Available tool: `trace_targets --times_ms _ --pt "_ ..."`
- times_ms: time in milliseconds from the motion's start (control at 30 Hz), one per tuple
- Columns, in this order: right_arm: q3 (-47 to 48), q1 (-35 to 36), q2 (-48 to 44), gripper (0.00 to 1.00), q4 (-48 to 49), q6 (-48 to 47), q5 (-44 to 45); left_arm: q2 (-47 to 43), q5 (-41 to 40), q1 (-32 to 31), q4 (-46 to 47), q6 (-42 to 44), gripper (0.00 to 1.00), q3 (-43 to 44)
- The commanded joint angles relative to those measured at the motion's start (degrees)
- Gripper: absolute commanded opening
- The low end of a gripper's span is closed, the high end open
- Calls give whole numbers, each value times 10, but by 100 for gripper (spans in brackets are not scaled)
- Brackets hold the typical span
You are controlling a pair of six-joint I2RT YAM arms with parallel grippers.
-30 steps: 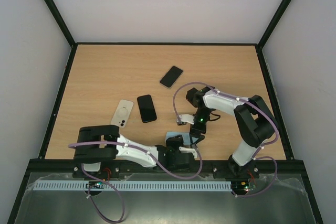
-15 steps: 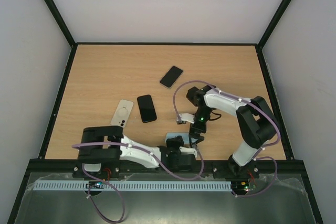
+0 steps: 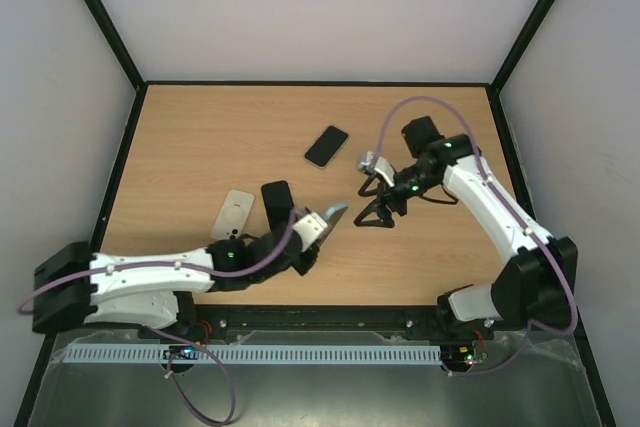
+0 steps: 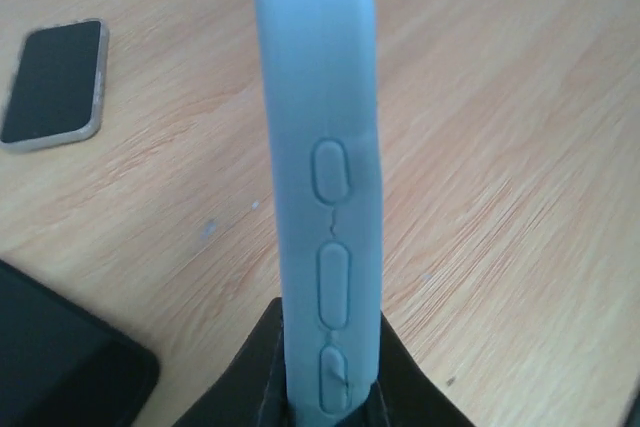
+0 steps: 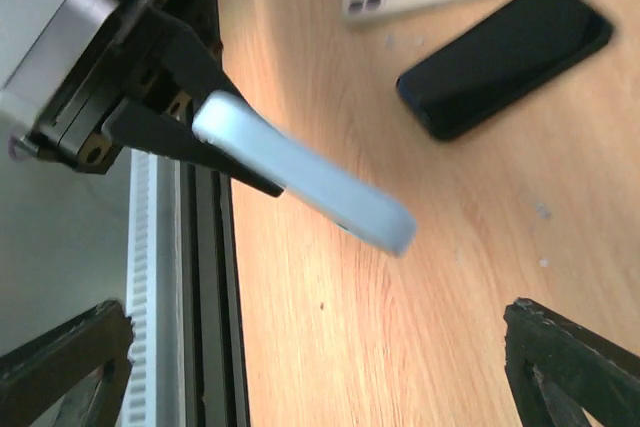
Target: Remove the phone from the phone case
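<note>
Wooden table (image 3: pixel 200 137): two phones (image 3: pixel 326 146) (image 3: pixel 277 197), beige case (image 3: pixel 236 215)

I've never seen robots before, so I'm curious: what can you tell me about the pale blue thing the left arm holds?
It is a pale blue phone case, matte and rubbery-looking, with rounded edges and three raised oval button covers along one side. The left gripper is shut on one end, holding it edge-on, raised above the wooden table. Nothing else touches it. Whether it is empty cannot be told.
</note>
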Motion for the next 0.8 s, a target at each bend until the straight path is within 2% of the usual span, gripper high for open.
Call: trace_targets --times_ms 0,133,233,400,567,667,767 --pt "-54 -43 -70 98 110 106 -118 -88 168 74 159 -146 4 -50" --pt "-173 -43 -174 97 352 345 -99 -121 216 142 271 -259 4 -99" --pt "-227 -43 -224 100 421 377 -89 -105 282 179 346 -304 5 -116" --pt "-271 -43 -241 91 429 382 -128 -58 365 184 448 -311 7 -112" --pt "-268 -42 -228 83 397 394 -141 -33 435 183 524 -317 8 -104" --pt "-262 -43 -215 77 373 391 -174 -26 444 183 560 -320 8 -110" --pt "-260 -42 -205 66 353 375 -213 -17 436 183 584 -322 7 -118"
